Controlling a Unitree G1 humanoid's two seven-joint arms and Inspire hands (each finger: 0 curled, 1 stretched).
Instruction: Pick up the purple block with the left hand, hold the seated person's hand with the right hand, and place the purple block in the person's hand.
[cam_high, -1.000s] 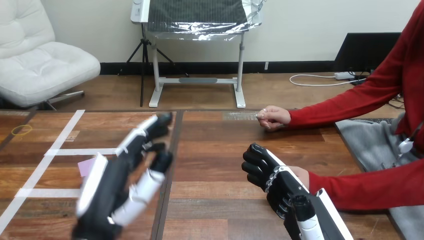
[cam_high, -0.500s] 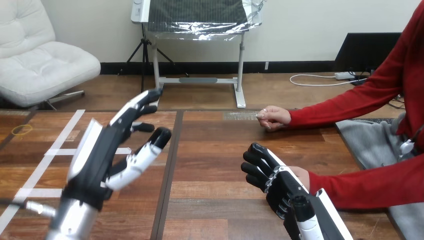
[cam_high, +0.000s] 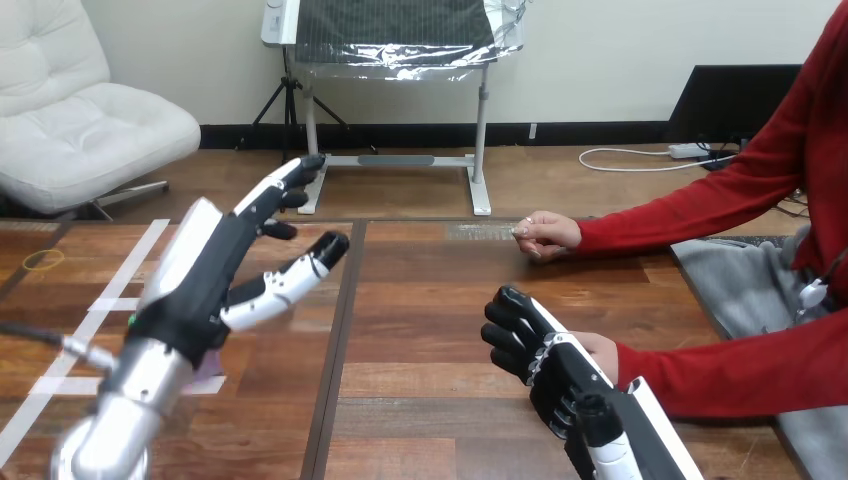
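Where the wooden table spans the head view, we note a dark seam running front to back near its middle, and strips of white tape marking out a grid on its left part. The left arm comes up from the bottom left corner, its silver forearm angled up and to the right. The left hand hangs in the air above the taped area, spread wide. Its fingers are straight and point toward the table's far edge, its thumb juts out to the right, and there is nothing in it. The right hand is held in the air, right of the seam, with its back turned up. It lies over and close against the person's hand at the view's lower right, of which a small part shows past the white shell. We cannot tell whether the right hand grips it. The person's other hand, on a red sleeve, rests loosely closed near the table's far edge, well apart from both robot hands. The purple block lies on the table below the left wrist, near a tape strip. We see it as a pale lilac patch, partly hidden by the forearm and not touched by the hand above it. A yellow ring lies flat at the far left of the table.
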